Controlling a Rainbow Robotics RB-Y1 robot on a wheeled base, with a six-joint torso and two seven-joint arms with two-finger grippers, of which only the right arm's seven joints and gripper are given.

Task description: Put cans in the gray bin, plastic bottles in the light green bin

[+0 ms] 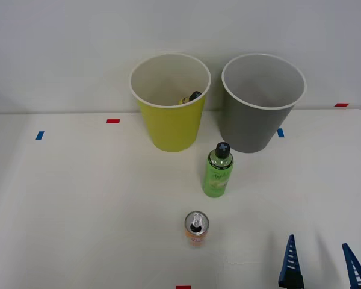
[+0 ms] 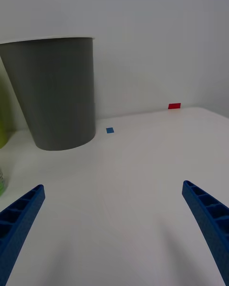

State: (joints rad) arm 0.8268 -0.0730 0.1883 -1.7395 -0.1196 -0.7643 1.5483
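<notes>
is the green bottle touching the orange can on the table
Apart. The front view shows bare table between the green bottle and the orange can, which stands nearer the robot.

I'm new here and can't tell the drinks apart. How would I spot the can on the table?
Start at the two buckets by the wall. In front of the yellow-green bucket stands a green bottle; nearer the camera sits the can. It is shorter, orange and white, with a silver pull-tab top.
</notes>
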